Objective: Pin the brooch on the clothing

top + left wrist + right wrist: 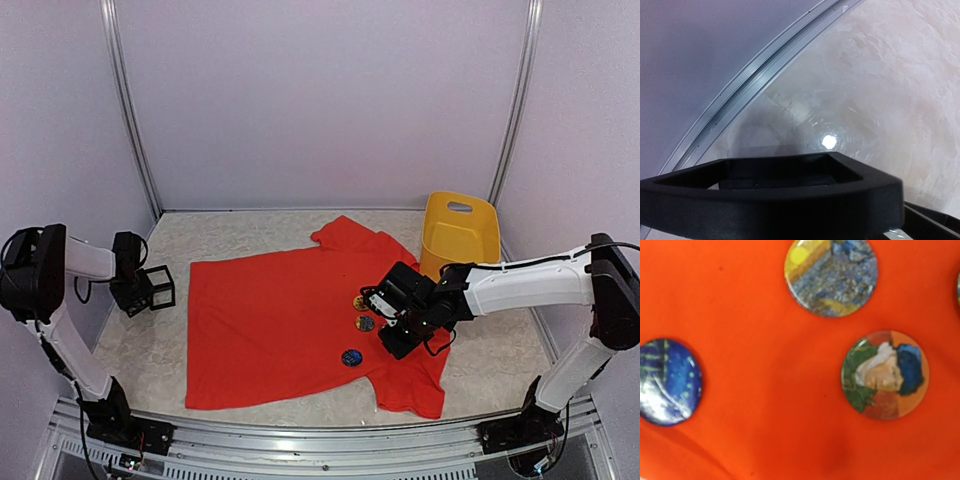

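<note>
At least four round brooches lie flat on the red T-shirt [270,330], just right of the middle of the top view. A yellowish one [360,302] is uppermost, a second [365,323] is just below it and a blue one [352,357] is lowest. The right wrist view shows them close up, well apart from one another on the cloth [765,340]. A blue-and-yellow painted badge [831,276] is at top centre, a portrait badge [885,375] at middle right and a dark blue badge [667,382] at the left edge.

The shirt is spread over the pale table [230,235], with one sleeve reaching towards the yellow basket [460,235] at upper right.

The right gripper [392,345] hangs low over the shirt just right of the brooches. Its fingers are not visible in its own camera, so I cannot tell whether they are parted or clenched.

The left gripper [160,288] is at the left of the frame, off the shirt. Its fingers [765,195] are parted and grasp nothing, over bare table [880,90].
</note>
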Available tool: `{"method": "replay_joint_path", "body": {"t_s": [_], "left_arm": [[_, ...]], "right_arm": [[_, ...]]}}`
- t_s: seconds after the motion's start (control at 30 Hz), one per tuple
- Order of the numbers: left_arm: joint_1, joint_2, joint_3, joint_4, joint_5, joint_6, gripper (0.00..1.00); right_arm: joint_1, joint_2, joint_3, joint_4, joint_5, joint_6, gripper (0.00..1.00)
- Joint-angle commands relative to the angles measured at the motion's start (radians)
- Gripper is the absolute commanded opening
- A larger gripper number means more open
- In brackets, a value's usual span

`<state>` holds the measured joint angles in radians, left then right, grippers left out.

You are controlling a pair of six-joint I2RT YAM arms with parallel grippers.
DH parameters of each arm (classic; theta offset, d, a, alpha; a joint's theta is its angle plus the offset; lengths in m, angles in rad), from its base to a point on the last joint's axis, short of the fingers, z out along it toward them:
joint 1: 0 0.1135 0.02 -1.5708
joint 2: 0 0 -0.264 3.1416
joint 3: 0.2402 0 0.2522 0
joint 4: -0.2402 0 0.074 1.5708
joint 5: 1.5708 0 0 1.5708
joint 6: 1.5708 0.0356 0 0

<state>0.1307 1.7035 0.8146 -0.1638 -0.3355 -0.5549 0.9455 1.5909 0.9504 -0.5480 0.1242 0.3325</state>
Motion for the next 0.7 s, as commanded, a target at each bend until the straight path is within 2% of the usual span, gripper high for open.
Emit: {"method": "replay_joint_path", "body": {"t_s": [0.0,0.23,0.5,0.67], "left_arm": [[0.006,0.008,-0.002,-0.007,0.047,0.006,0.47],[0.006,-0.025,-0.031,0.014,0.052,0.009,0.40],[0.007,-0.043,-0.032,0.022,0.055,0.014,0.22],[0.001,-0.078,-0.043,0.018,0.066,0.010,0.21]], "right_arm": [[-0.011,-0.001,-0.004,0.014,0.002,-0.010,0.12],[-0.011,0.008,-0.003,0.010,-0.013,-0.013,0.13],[-0.011,0.018,0.007,0.007,-0.023,-0.021,0.13],[-0.011,0.021,0.008,0.007,-0.027,-0.021,0.13]]}}
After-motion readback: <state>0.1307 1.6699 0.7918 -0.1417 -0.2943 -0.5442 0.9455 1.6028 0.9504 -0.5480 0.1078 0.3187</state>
